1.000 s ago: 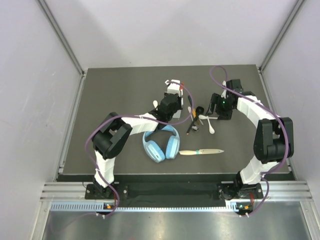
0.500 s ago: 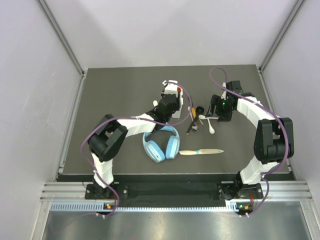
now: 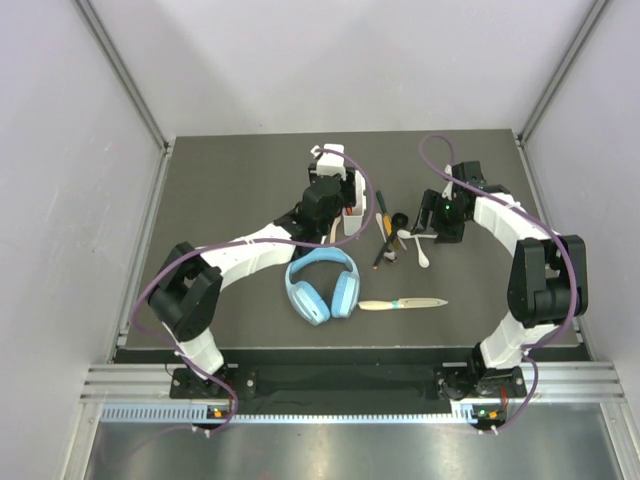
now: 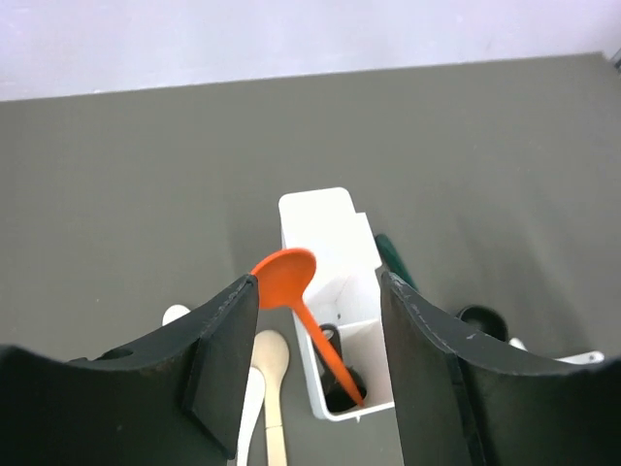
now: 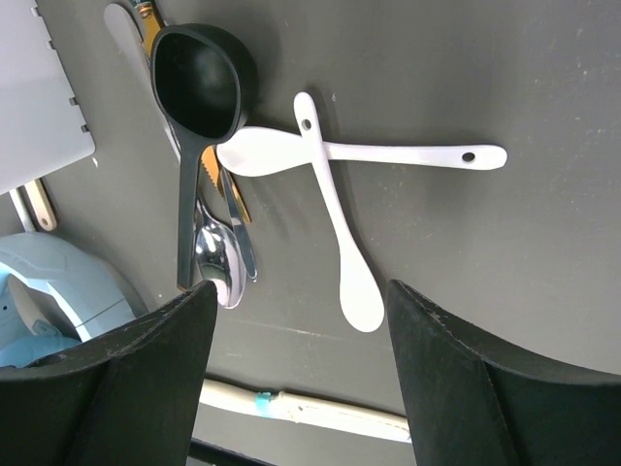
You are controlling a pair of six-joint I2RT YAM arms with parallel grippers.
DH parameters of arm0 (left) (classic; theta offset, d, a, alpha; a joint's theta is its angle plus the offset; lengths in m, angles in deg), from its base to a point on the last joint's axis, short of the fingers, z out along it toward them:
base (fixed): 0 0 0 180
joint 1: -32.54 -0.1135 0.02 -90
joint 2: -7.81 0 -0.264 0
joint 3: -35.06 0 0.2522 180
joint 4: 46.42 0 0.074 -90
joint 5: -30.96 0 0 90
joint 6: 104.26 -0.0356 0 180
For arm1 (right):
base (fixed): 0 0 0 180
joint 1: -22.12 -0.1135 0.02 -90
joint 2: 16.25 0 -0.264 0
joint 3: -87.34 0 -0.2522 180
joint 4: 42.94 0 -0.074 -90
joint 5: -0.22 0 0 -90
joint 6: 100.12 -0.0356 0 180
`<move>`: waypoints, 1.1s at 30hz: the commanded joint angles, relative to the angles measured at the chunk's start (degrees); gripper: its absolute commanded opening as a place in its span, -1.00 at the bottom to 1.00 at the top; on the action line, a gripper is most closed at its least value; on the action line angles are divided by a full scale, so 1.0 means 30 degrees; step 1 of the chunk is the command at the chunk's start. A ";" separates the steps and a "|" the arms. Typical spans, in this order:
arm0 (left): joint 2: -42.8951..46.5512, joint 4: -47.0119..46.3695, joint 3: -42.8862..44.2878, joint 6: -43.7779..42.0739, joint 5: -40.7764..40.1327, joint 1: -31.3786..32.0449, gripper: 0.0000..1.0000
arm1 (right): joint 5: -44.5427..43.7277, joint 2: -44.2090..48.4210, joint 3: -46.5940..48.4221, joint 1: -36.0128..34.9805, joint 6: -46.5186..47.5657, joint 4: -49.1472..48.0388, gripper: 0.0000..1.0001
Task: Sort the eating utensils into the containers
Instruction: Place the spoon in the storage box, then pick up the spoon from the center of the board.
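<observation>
Standing at the near edge, I am looking over a metal rail where both arms are bolted, onto a dark grey table. A pale-handled knife is lying closest, right of centre. Light-blue headphones are resting just left of it.

Further in, right of centre, the loose cutlery is lying in a heap: two white spoons crossing each other, and a black scoop touching them. The right gripper is hanging over them with its jaws spread wide, holding nothing.

Beyond the headphones, the white caddy is standing mid-table. An orange spoon is leaning in its nearer compartment, bowl up. The left gripper is straddling it, jaws parted and not pinching.

Bare surface is stretching to the left and far edges, and pale walls are closing in three sides.
</observation>
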 commanded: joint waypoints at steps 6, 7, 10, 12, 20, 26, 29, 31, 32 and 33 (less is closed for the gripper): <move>0.1967 0.1115 0.0605 -0.0215 -0.1128 -0.0299 0.18 | -0.0175 0.0318 0.0627 0.0023 -0.0056 -0.0175 0.42; 0.2346 0.1609 0.0781 -0.0245 -0.1246 -0.0358 0.18 | -0.0205 0.0347 0.0627 0.0023 -0.0056 -0.0205 0.42; 0.3139 0.3012 0.1572 0.0045 -0.1628 -0.0826 0.21 | -0.0439 0.0493 0.0715 0.0023 0.0090 -0.0409 0.43; 0.3694 0.4244 0.2450 0.0456 -0.1890 -0.1438 0.23 | -0.0643 0.0611 0.0860 0.0023 0.0062 -0.0527 0.44; 0.5190 1.0334 0.2894 0.3061 -0.1658 -0.3372 0.26 | -0.0908 0.1226 0.1212 0.0052 -0.1166 -0.1318 0.50; 0.5747 1.4466 0.2160 0.5465 -0.0577 -0.3815 0.28 | -0.0821 0.1197 0.2351 0.0052 -0.1901 -0.1261 0.51; 0.5283 1.5527 0.1955 0.6521 0.0825 -0.3990 0.29 | -0.0995 0.0759 0.3522 -0.0006 -0.1727 -0.0412 0.50; 0.4725 1.6611 0.2129 0.7165 0.1182 -0.4137 0.29 | -0.1199 0.0378 0.3994 0.0023 -0.1551 0.0057 0.50; 0.4143 1.6788 0.2160 0.7283 0.1590 -0.4428 0.29 | -0.1288 0.0232 0.4373 0.0023 -0.1492 0.0174 0.50; 0.3876 1.7080 0.2218 0.7458 0.1826 -0.4605 0.29 | -0.1318 -0.0118 0.4580 0.0023 -0.1404 0.0408 0.50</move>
